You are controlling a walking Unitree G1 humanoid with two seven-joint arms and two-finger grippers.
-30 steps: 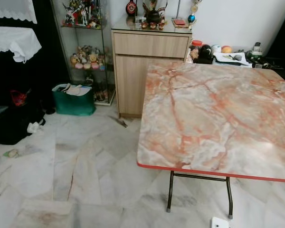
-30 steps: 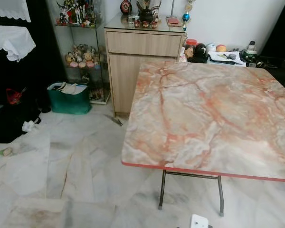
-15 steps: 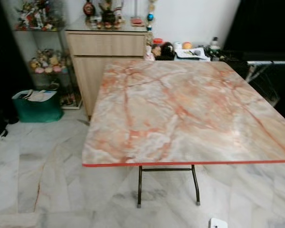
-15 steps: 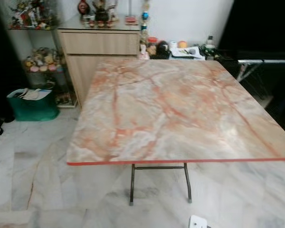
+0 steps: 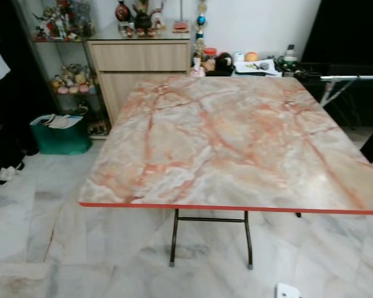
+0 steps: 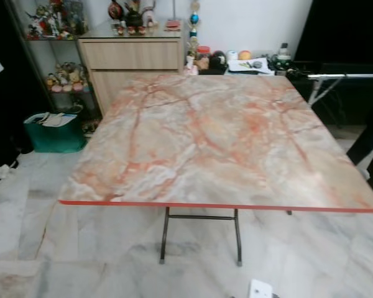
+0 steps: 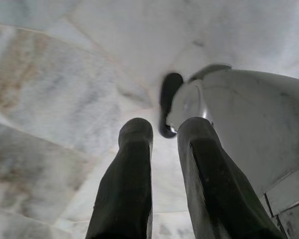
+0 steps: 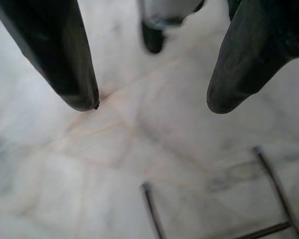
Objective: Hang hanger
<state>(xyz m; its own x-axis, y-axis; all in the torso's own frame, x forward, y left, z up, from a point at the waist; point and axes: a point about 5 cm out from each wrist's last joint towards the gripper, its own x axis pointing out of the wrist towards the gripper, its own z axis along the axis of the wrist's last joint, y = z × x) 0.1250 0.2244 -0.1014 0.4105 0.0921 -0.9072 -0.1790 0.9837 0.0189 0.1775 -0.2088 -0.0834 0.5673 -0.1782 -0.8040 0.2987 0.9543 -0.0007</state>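
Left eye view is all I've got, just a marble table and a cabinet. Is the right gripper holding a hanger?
Observer: No. The right gripper is open, and bare floor shows between its fingers.
Operator: Where is it pointing?
Observer: Down at the floor, close to the table's metal legs.
Operator: And the left one?
Observer: The left gripper hangs over the floor beside the robot's own leg, with no hanger in it.
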